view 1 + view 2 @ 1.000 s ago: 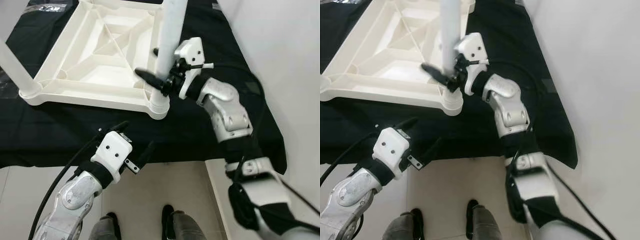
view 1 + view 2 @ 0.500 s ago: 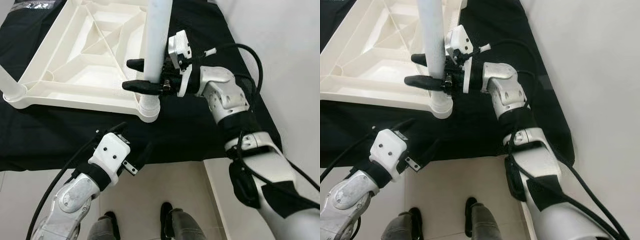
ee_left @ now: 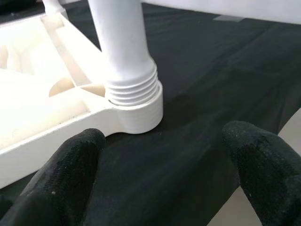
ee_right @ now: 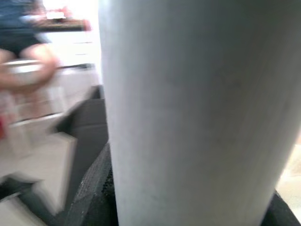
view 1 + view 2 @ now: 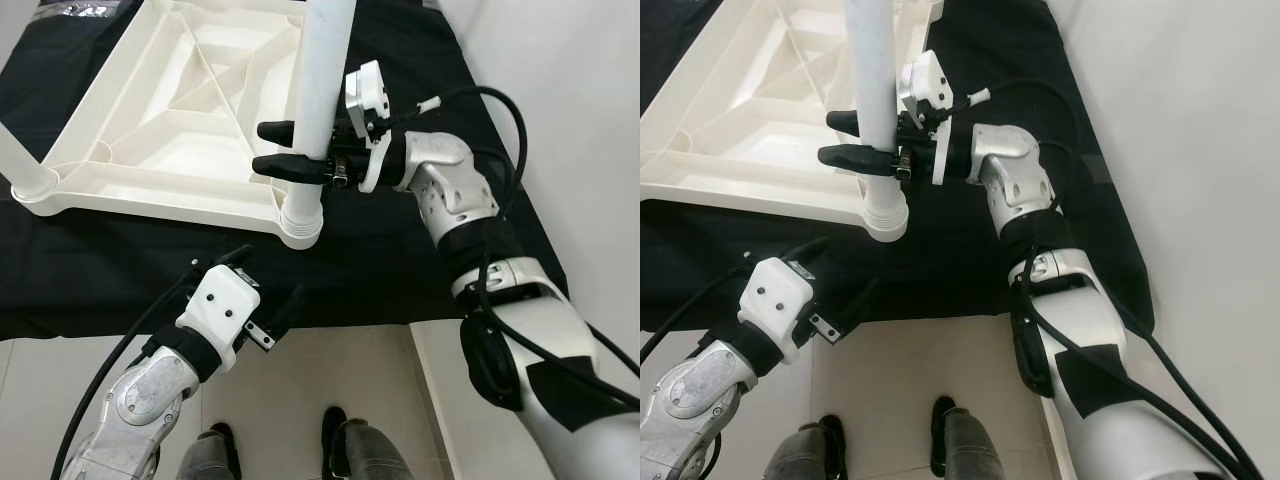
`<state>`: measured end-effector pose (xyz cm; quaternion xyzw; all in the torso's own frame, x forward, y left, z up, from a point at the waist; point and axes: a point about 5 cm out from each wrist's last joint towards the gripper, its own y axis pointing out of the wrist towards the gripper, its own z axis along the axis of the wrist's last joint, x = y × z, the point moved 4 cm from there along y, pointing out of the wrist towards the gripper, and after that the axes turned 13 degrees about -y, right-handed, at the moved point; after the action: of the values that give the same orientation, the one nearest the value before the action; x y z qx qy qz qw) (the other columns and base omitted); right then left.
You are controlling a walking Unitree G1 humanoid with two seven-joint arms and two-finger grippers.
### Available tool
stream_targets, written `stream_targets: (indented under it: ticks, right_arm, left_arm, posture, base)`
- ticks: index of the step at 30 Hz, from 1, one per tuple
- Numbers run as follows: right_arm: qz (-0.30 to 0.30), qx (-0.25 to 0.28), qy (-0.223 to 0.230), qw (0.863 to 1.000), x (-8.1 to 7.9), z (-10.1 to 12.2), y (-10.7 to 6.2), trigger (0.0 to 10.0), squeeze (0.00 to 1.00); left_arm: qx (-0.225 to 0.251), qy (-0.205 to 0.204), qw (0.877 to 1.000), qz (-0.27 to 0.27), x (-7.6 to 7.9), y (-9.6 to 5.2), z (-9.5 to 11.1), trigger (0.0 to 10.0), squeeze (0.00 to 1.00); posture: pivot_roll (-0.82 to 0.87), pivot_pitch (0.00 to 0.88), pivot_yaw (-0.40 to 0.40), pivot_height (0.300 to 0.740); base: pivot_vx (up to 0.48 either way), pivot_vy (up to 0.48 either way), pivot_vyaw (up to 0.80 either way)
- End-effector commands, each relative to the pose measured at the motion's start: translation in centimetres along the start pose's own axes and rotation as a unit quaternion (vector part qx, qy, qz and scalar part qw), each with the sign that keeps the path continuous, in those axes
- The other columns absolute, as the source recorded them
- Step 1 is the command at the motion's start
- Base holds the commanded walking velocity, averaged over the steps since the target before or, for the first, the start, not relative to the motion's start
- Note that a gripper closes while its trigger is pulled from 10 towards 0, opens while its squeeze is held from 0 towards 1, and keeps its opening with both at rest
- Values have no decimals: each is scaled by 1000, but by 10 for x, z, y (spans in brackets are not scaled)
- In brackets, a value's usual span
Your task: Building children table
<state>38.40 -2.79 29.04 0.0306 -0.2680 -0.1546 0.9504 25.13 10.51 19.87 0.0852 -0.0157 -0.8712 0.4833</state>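
Observation:
A white plastic table top (image 5: 170,130) lies upside down on a black cloth (image 5: 400,240). A white round leg (image 5: 325,60) stands upright in its near right corner socket (image 5: 300,225). My right gripper (image 5: 262,147) reaches in from the right and is shut on this leg just above the socket, one black finger on each side. My left gripper (image 5: 268,275) is held open over the cloth's front edge, and its wrist view looks between its fingertips (image 3: 75,160) at the threaded socket (image 3: 136,103). A second leg (image 5: 20,165) stands in the near left corner.
A white wall (image 5: 560,100) runs close along the right side of the cloth. Light floor (image 5: 330,360) lies in front, with a raised pale slab (image 5: 440,400) at the right and two dark shoes (image 5: 335,430) at the bottom edge.
My right gripper has rolled at the wrist around the leg, so its fingers now lie level on either side. The left arm has hardly moved. The camera shifted slightly.

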Motion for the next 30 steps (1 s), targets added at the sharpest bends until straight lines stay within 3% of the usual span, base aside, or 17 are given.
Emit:
stream_targets:
  ticks: [1, 2, 4, 5, 6, 10, 13, 17, 18, 23, 24, 25, 26, 28, 29, 30]
  right_arm:
    - [-82, -107, 41, 990, -7, -50, -16, 0, 0]
    - [-216, -209, 63, 952, -4, -81, -31, 0, 0]
    - [-216, -209, 63, 952, -4, -81, -31, 0, 0]
    - [-265, -255, 89, 925, -23, -96, -40, 0, 0]
    - [-322, -268, 97, 903, -33, -94, -41, 0, 0]
    - [-334, -244, 82, 907, -20, -84, -33, 0, 0]
    - [-353, -232, 60, 904, 1, -73, -26, 0, 0]
    - [-358, -232, 57, 903, 4, -70, -25, 0, 0]
    - [-359, -232, 56, 902, 6, -67, -26, 10000, 0]
    - [-358, -225, 52, 905, 6, -59, -27, 10000, 8]
    - [-336, -196, 46, 920, 15, -49, -24, 10000, 1000]
    - [-336, -196, 46, 920, 15, -49, -24, 10000, 1000]
    - [-317, -174, 38, 932, 23, -42, -21, 10000, 1000]
    - [-311, -170, 38, 934, 25, -43, -21, 10000, 1000]
    - [-231, -145, 19, 962, 23, -38, -12, 10000, 773]
    - [-195, -133, 8, 972, 20, -35, -9, 10000, 773]
  left_arm:
    - [-11, 4, 1000, -6, 2, -3, -3, 10000, 0]
    - [-11, 4, 1000, -9, 1, -3, -2, 10000, 0]
    - [-11, 4, 1000, -9, 1, -3, -2, 10000, 0]
    - [-12, 5, 1000, -9, 0, -3, -1, 10000, 0]
    - [-11, 6, 1000, -7, -3, -4, 1, 10000, 0]
    - [-11, 7, 1000, -6, -4, -3, 1, 10000, 0]
    - [-12, 7, 1000, -8, -3, -2, 0, 10000, 0]
    - [-13, 8, 1000, -8, -3, -3, -1, 10000, 0]
    - [-13, 9, 1000, -5, -5, -2, -1, 10000, 0]
    - [-12, 8, 1000, -5, -5, -2, -1, 10000, 0]
    - [-13, 9, 1000, -5, -4, -2, -1, 10000, 0]
    - [-13, 9, 1000, -5, -4, -2, -1, 10000, 0]
    - [-14, 10, 1000, -5, -4, -2, -2, 10000, 0]
    - [-14, 10, 1000, -5, -4, -2, -2, 10000, 0]
    - [-13, 11, 1000, -2, -5, -2, -1, 10000, 0]
    - [-13, 11, 1000, -1, -5, -2, -1, 10000, 0]
  posture:
    - [102, 333, -100, 740]
    - [99, 348, -90, 740]
    - [99, 348, -90, 740]
    - [106, 358, -84, 740]
    - [93, 345, -69, 740]
    - [99, 348, -71, 740]
    - [107, 345, -76, 740]
    - [103, 343, -76, 740]
    - [102, 343, -78, 740]
    - [103, 342, -80, 740]
    - [104, 341, -88, 740]
    - [104, 341, -88, 740]
    - [102, 341, -87, 740]
    - [101, 339, -87, 740]
    - [110, 341, -93, 740]
    - [110, 341, -93, 740]
  base:
    - [0, 0, 0]
    - [0, 0, 0]
    - [0, 0, 0]
    - [0, 0, 0]
    - [0, 0, 0]
    - [0, 0, 0]
    - [0, 0, 0]
    - [0, 0, 0]
    - [0, 0, 0]
    - [0, 0, 0]
    - [0, 0, 0]
    - [0, 0, 0]
    - [0, 0, 0]
    - [0, 0, 0]
    - [0, 0, 0]
    - [0, 0, 0]
